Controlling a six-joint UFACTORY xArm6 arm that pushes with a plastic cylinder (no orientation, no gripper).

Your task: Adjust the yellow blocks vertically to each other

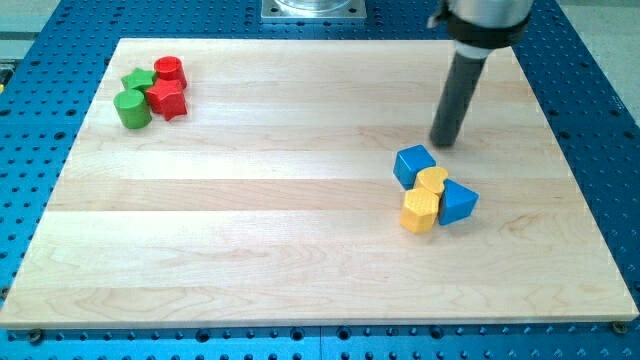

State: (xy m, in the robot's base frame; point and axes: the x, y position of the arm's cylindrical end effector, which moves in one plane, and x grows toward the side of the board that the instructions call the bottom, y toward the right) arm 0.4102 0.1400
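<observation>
Blocks: two yellow (425, 200), two blue (414, 165), two red (169, 92), two green (131, 108) (no jaws); my tip (444, 143) behind blue.

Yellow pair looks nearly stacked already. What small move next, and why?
Probably bring my tip down the view's right side and nudge the upper yellow block slightly toward the view's left. It sits a bit right of the lower yellow block, and my tip stands just behind the blue cube, touching nothing.
</observation>
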